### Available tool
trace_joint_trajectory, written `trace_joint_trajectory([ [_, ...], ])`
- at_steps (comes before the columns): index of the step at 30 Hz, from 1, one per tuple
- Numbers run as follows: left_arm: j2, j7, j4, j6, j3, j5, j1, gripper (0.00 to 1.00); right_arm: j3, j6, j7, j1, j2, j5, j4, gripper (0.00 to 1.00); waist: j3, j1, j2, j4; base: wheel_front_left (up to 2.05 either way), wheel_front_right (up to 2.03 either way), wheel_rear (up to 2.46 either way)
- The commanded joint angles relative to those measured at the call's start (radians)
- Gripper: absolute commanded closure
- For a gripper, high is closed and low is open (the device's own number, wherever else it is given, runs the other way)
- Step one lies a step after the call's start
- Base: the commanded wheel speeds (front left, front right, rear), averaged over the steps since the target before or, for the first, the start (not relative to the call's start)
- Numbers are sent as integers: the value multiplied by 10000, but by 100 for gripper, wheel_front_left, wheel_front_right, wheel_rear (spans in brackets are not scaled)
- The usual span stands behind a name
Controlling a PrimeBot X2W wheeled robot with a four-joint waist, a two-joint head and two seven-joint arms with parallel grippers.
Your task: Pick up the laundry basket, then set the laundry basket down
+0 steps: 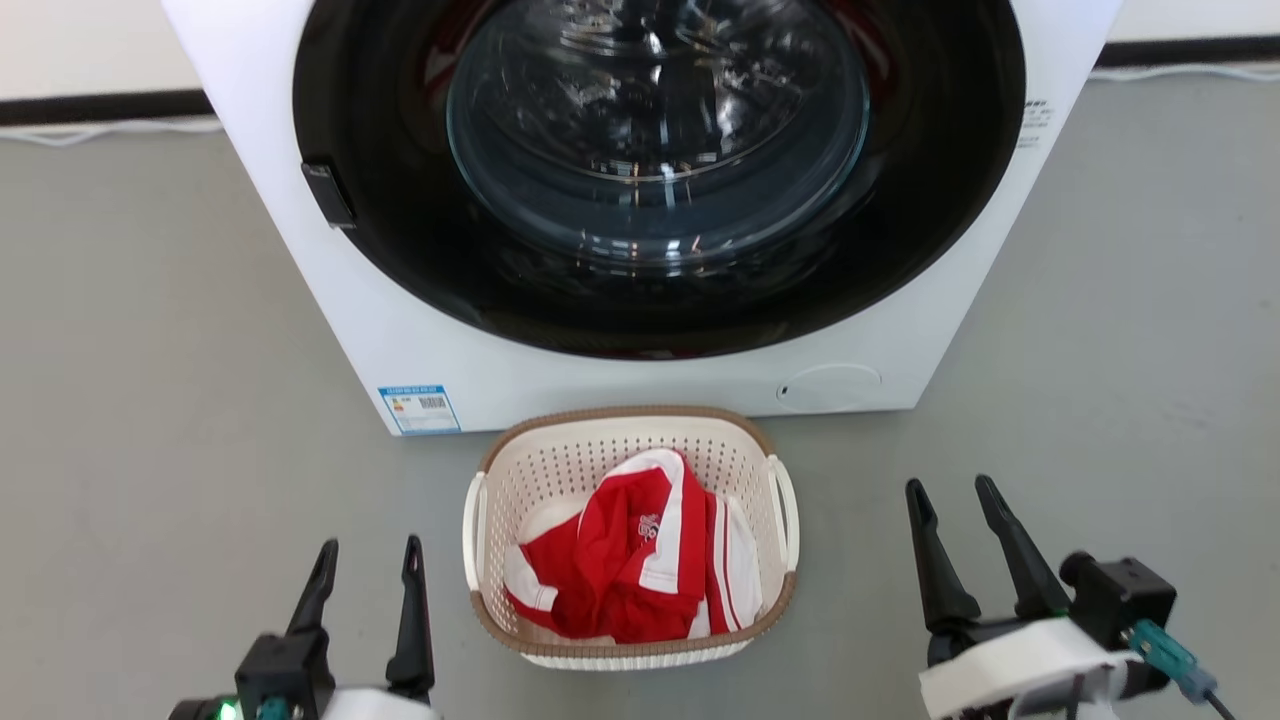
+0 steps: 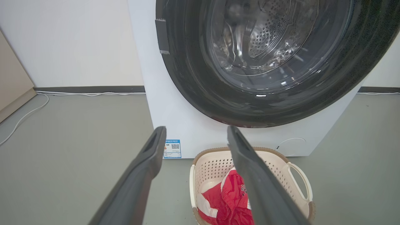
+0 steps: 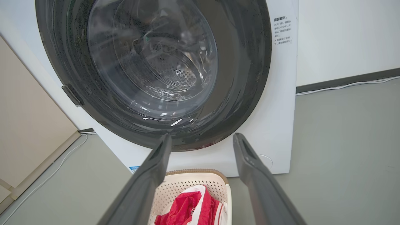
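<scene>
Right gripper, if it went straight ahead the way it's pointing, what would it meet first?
Probably the washing machine, near the lower edge of its dark door, though depth is unclear. The laundry basket lies lower, off the right gripper's line.

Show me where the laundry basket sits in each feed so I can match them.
Head view: laundry basket lower centre.
Left wrist view: laundry basket bottom, right of centre, cut off below.
Right wrist view: laundry basket bottom centre, cut off below.
Shared landmark: blue sticker low on the washing machine, left of the basket.
</scene>
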Motion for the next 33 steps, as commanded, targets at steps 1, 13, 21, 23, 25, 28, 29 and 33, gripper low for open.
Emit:
trace_joint_trajectory([
  [1, 63, -61, -388, 100, 281, 38, 6, 0, 197, 63, -66, 42, 20, 68, -374, 0, -191, 1, -1, -1, 0, 0, 0],
  [13, 41, -61, -1423, 342, 222, -67, 1469, 0, -92, 63, -66, 1410, 20, 196, -1297, 0, -943, 1, -1, -76, 0, 0, 0],
  [21, 67, -61, -1607, 360, 274, 73, 1781, 0, -59, 63, -66, 1656, 20, 245, -1309, 0, -1329, 1, -1, -117, 0, 0, 0],
  [23, 73, -61, -1620, 359, 298, 104, 1819, 0, -49, 63, -66, 1687, 20, 263, -1323, 0, -1380, 1, -1, -122, 0, 0, 0],
  [25, 80, -61, -1612, 362, 314, 142, 1848, 0, -55, 63, -66, 1706, 20, 273, -1341, 0, -1415, 1, -1, -124, 0, 0, 0],
  [28, 90, -61, -1608, 346, 320, 186, 1847, 0, -91, 63, -66, 1707, 20, 284, -1376, 0, -1433, 1, -1, -116, 0, 0, 0],
  [29, 94, -61, -1612, 338, 322, 198, 1839, 0, -102, 63, -66, 1707, 20, 289, -1389, 0, -1434, 1, -1, -112, 0, 0, 0],
  [33, 95, -61, -1617, 275, 317, 170, 1835, 0, -130, 63, -66, 1711, 20, 287, -1410, 0, -1428, 1, -1, -103, 0, 0, 0],
])
